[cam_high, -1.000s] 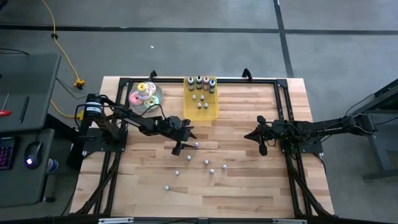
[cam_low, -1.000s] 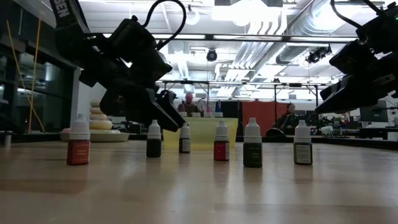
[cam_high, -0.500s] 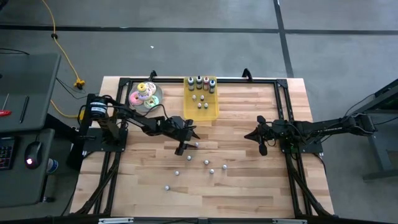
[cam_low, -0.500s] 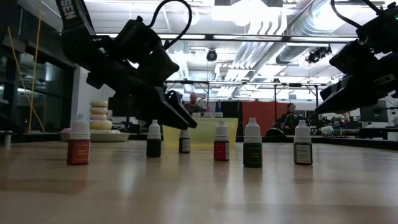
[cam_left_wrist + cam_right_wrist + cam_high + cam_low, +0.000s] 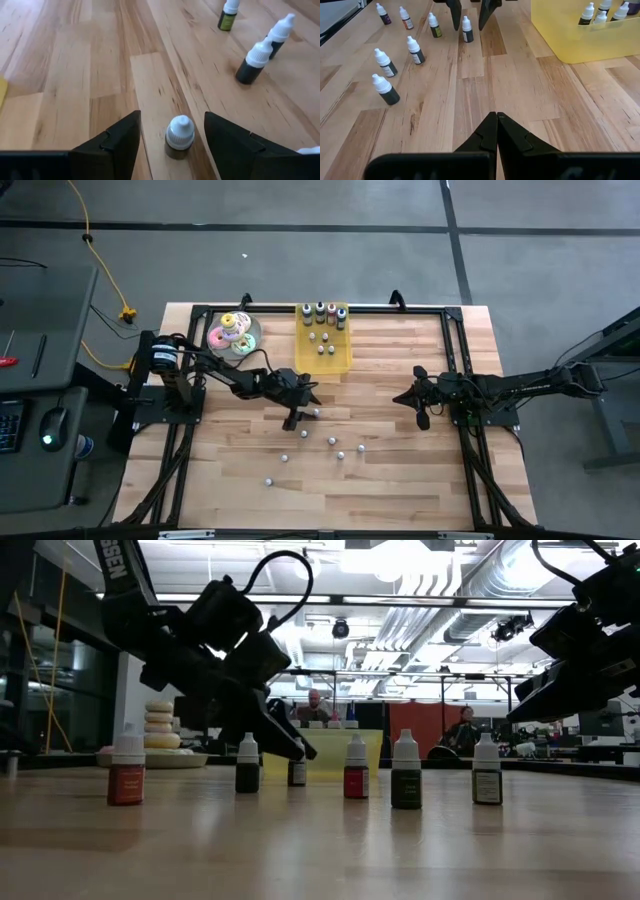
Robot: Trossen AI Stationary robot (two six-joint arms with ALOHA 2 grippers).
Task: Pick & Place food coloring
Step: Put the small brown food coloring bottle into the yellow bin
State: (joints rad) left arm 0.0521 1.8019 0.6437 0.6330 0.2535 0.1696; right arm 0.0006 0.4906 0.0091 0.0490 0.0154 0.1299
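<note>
Several tiny dropper bottles with whitish caps stand upright on the wooden table (image 5: 400, 480), loosely grouped near its middle (image 5: 332, 441). More stand in the yellow tray (image 5: 324, 340). My left gripper (image 5: 171, 119) is open, low over the table. Its fingers stand on either side of one dark bottle (image 5: 179, 139) without touching it. That is the bottle nearest the tray (image 5: 466, 29). In the low view my left gripper (image 5: 290, 740) partly hides this bottle. My right gripper (image 5: 496, 120) is shut and hovers over the table's right half (image 5: 421, 418), holding nothing.
A plate of pastel donuts (image 5: 232, 333) sits at the far left, beside the yellow tray. Loose bottles (image 5: 385, 62) stand in a scattered row between the two arms. A dark metal frame (image 5: 455, 350) runs along the table's edges. Bare wood lies toward the near edge.
My left gripper has moved toward the table's right edge and dipped lower, bringing its open fingers around the bottle nearest the tray. The bottles have stayed where they were.
</note>
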